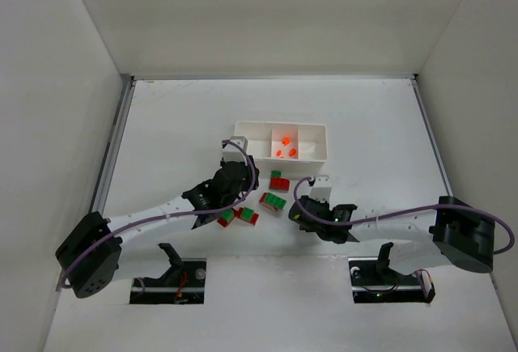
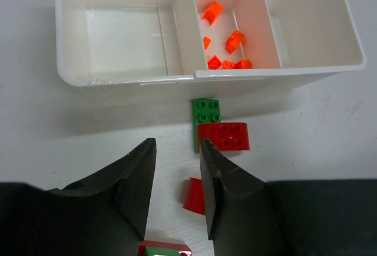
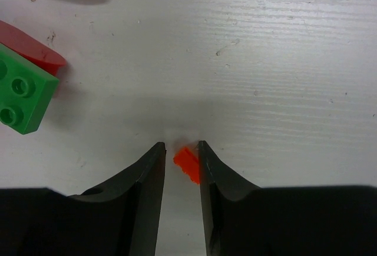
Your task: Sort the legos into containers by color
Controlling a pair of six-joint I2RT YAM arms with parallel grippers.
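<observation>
The white table (image 1: 372, 125) spreads under both my arms, and the white tray (image 1: 241, 135) sits just above the middle of the overhead view, its three compartments in a row. In my left wrist view the middle compartment holds several orange pieces (image 2: 227, 44), while the two beside it look bare. Just below the tray, near the centre of that frame, a green brick (image 2: 206, 110) touches a red brick (image 2: 224, 136). More red and green bricks (image 1: 247, 214) lie between my two pincers in the overhead view. My left pincer (image 2: 177, 150) hangs half open over bare table and holds nothing, with a small red piece (image 2: 192, 196) just beside its right-hand finger. My right pincer (image 3: 181, 150) is down at the table with its jaws a narrow gap apart. A tiny orange piece (image 3: 186, 163) lies between them at lower centre, against the right-hand finger but apart from the other, so I have not pinched it yet. I judge I should close slowly and squarely so it cannot squirt out, then lift straight up. After that I should carry it to the middle compartment and let go low, so it cannot bounce over a thin wall.
</observation>
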